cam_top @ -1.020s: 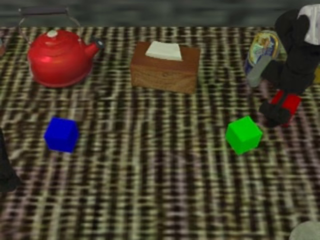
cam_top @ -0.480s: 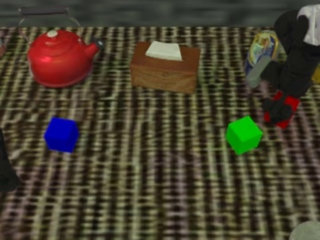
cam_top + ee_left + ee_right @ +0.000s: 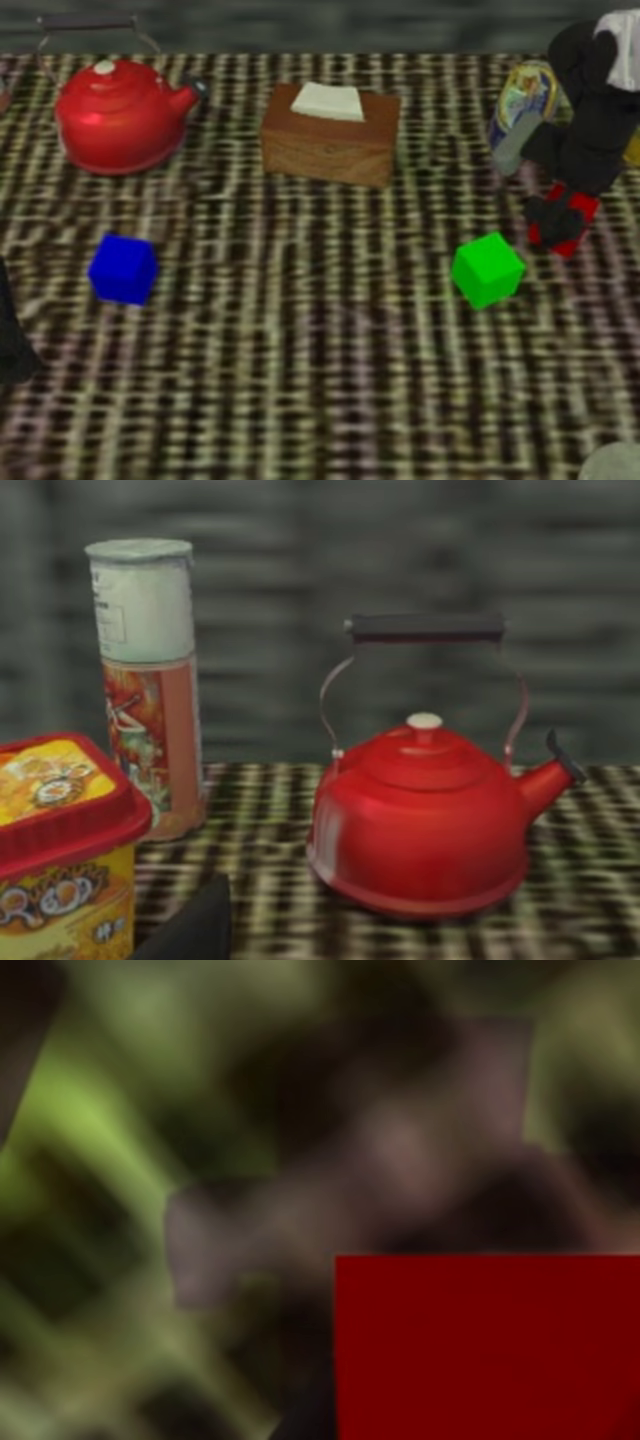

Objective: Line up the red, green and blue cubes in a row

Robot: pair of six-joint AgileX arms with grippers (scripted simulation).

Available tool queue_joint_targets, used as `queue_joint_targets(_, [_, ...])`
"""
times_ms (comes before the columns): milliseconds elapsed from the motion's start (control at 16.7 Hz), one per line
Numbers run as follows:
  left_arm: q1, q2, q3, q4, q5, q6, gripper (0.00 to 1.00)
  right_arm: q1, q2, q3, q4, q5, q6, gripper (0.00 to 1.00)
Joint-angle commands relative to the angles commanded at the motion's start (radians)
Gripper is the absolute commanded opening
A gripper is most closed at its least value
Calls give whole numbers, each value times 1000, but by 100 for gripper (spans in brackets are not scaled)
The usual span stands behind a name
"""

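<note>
- The tabletop (image 3: pixel 320 380) is covered with a woven cloth of dark and pale threads and carries everything else.
- The round glossy red kettle (image 3: pixel 120 115) with a thin wire handle stands at the far left of the tabletop; the left wrist view shows it upright, beside a tall printed paper canister (image 3: pixel 148 685) and a red-lidded yellow tub (image 3: pixel 60 840).
- The brown wooden tissue box (image 3: pixel 330 135) with a white tissue at its top sits at the far middle.
- A printed tin can (image 3: pixel 525 110) lies tilted at the far right, partly hidden by the right arm.
- The right arm reaches down at the far right; its black right claw (image 3: pixel 562 218) is closed around the small matte red cube (image 3: pixel 578 208), red showing on both sides of the fingers. Whether the cube rests on the cloth, I cannot tell.
- The left arm is parked at the left edge; whether its claw is wide or narrow, I cannot tell.
- The small matte green cube (image 3: pixel 487 269) lies just beside the right claw, toward the left.
- The small matte deep blue cube (image 3: pixel 123 268) lies at the left, well apart from the green one, nearer than the kettle.
</note>
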Motion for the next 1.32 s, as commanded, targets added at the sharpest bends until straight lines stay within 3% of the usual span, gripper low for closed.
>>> queue_joint_targets(300, [0,0,0,0,0,0,100,3,-30,14,-34,-8,6,0])
queue_joint_targets(660, [0,0,0,0,0,0,100,7,-90,141,-229,-9,7,0])
queue_joint_targets(1020, [0,0,0,0,0,0,100,5,-96,150,-241,-9,10,0])
queue_joint_targets(1140, [0,0,0,0,0,0,100,39,-94,155,-245,-9,16,0])
queue_joint_targets(1320, [0,0,0,0,0,0,100,165,-94,167,-254,-9,47,0])
